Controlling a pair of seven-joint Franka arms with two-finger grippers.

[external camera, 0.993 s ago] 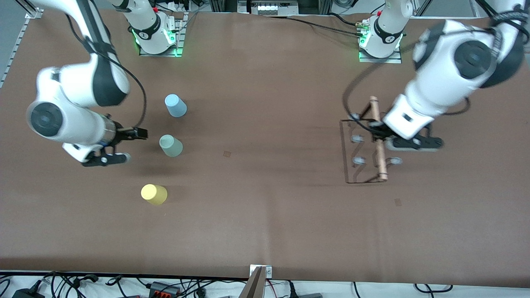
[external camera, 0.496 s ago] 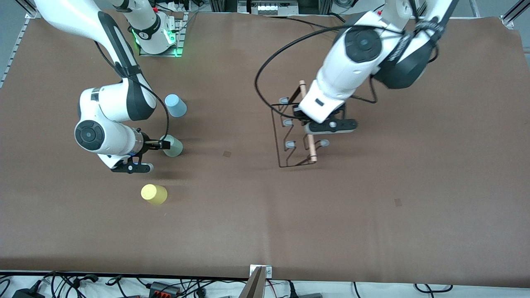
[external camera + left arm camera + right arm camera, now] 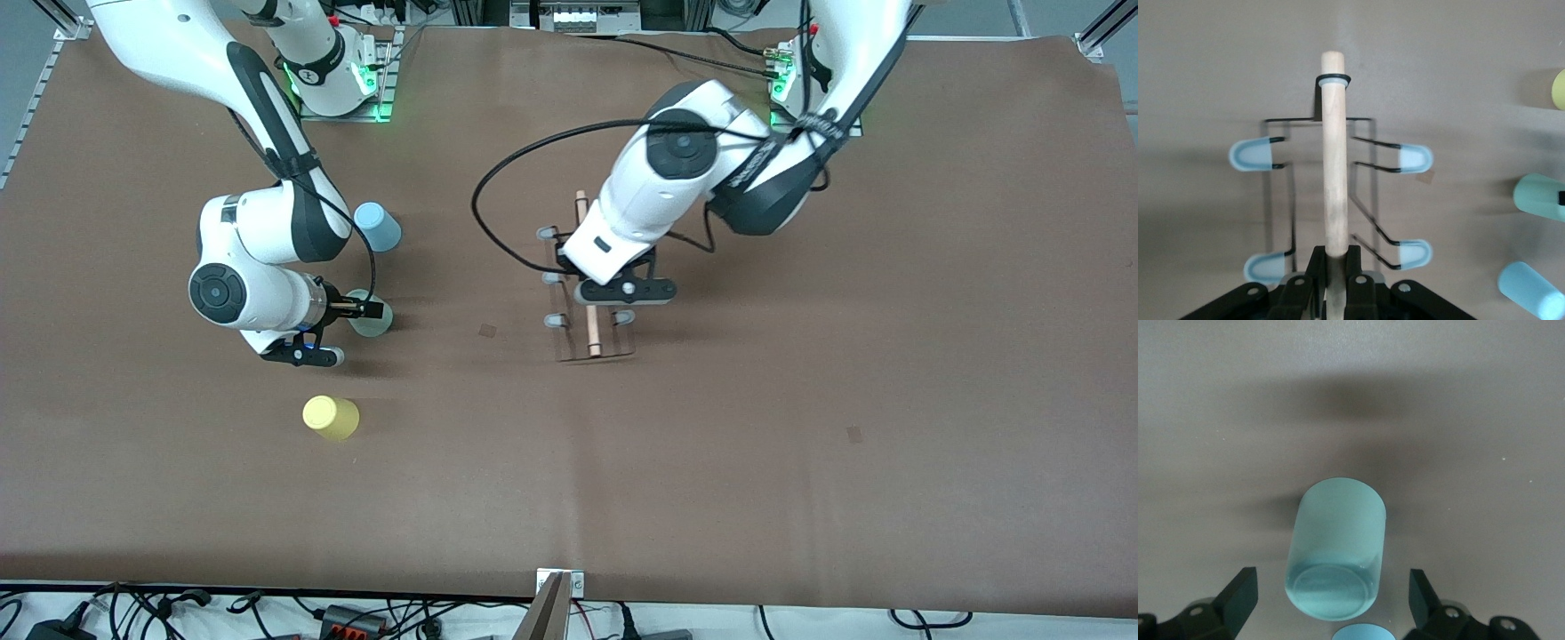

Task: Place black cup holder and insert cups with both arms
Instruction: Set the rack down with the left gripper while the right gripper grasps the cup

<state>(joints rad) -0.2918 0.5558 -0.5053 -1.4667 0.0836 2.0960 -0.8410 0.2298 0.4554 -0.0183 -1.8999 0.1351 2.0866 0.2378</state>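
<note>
Bench [image 3: 800, 498] covered by a brown sheet, matte, with a faint vertical crease running up from its near edge at mid-width. Two small darker square marks on the sheet: one [image 3: 487, 331] near the middle, one [image 3: 854, 434] nearer the front camera toward the left arm's end. Two base plates bolted at the farther edge, each lit green [image 3: 378, 111] [image 3: 781, 89]. Black cables [image 3: 676, 55] trail across the farther edge. Tangle of cables and power strips [image 3: 347, 615] along the near edge, below the sheet. Metal bracket [image 3: 558, 591] at the near edge's midpoint.
</note>
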